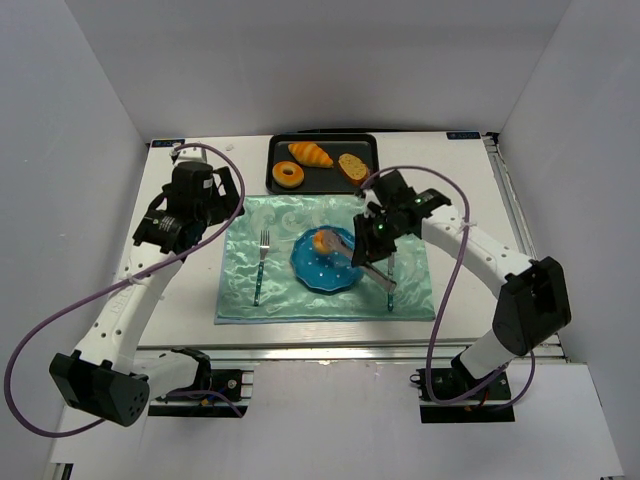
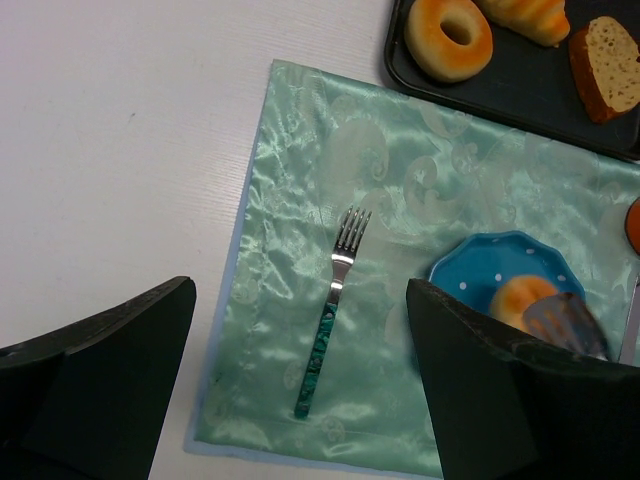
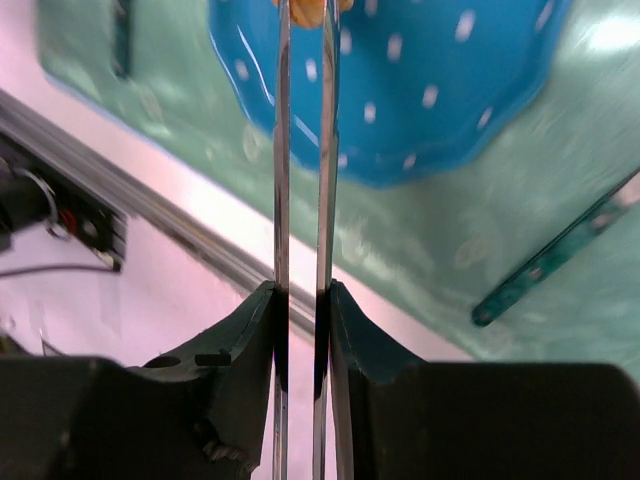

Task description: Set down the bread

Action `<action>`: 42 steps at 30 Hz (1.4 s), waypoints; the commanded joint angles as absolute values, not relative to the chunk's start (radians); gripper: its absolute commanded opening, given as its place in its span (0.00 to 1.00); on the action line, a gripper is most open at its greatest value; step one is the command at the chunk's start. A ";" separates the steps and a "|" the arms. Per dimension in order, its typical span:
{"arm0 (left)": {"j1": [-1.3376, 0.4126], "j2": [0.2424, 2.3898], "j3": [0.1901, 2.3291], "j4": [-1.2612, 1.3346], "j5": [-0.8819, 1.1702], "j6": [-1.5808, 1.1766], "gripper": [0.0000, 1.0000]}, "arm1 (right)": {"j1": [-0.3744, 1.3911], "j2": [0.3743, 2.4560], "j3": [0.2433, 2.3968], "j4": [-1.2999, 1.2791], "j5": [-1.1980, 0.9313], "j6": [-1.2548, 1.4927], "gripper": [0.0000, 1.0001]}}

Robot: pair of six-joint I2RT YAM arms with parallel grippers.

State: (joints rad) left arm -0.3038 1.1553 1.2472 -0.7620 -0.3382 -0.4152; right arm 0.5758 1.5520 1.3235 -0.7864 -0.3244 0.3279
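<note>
A small golden bread roll [image 1: 322, 241] sits over the blue dotted plate [image 1: 318, 272], pinched between the tips of metal tongs [image 1: 347, 246]. My right gripper [image 1: 374, 236] is shut on the tongs' two blades. In the right wrist view the tongs [image 3: 281, 150] run up from the right gripper [image 3: 302, 300] to the roll [image 3: 308, 10] at the top edge, above the plate [image 3: 420, 100]. My left gripper [image 1: 160, 228] hovers at the table's left. In its own view the left gripper [image 2: 300, 400] is open above the mat and holds nothing; the roll [image 2: 518, 296] shows at right.
A dark tray [image 1: 325, 182] at the back holds a croissant [image 1: 310, 153], a doughnut [image 1: 289, 176] and a bread slice [image 1: 351, 167]. On the green placemat [image 1: 290, 225] a fork [image 1: 262, 265] lies left of the plate and a knife [image 1: 390, 280] right.
</note>
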 commanded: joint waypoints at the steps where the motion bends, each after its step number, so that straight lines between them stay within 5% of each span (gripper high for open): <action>1: -0.301 1.123 1.235 -0.738 -0.308 -0.425 0.98 | 0.610 1.517 1.263 -0.732 -0.354 0.360 0.27; 6: -0.301 1.114 1.226 -0.744 -0.311 -0.425 0.98 | 0.650 1.546 1.235 -0.726 -0.351 0.364 0.32; 10: -0.301 1.112 1.223 -0.744 -0.310 -0.425 0.98 | 0.666 1.562 1.247 -0.736 -0.333 0.364 0.53; 14: -0.301 1.117 1.223 -0.744 -0.308 -0.425 0.98 | 0.672 1.562 1.285 -0.768 -0.308 0.365 0.60; 29: -0.302 1.150 1.226 -0.735 -0.311 -0.425 0.98 | 0.673 1.623 1.589 -0.942 -0.172 0.322 0.64; 42: -0.301 1.201 1.272 -0.767 -0.356 -0.390 0.98 | 0.580 2.102 2.123 -0.767 -0.149 0.281 0.60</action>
State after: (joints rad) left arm -0.3038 1.2049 1.2259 -0.7586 -0.3305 -0.4084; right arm 0.6083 2.0212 1.9961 -0.8188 -0.1326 0.3103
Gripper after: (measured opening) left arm 0.983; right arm 0.604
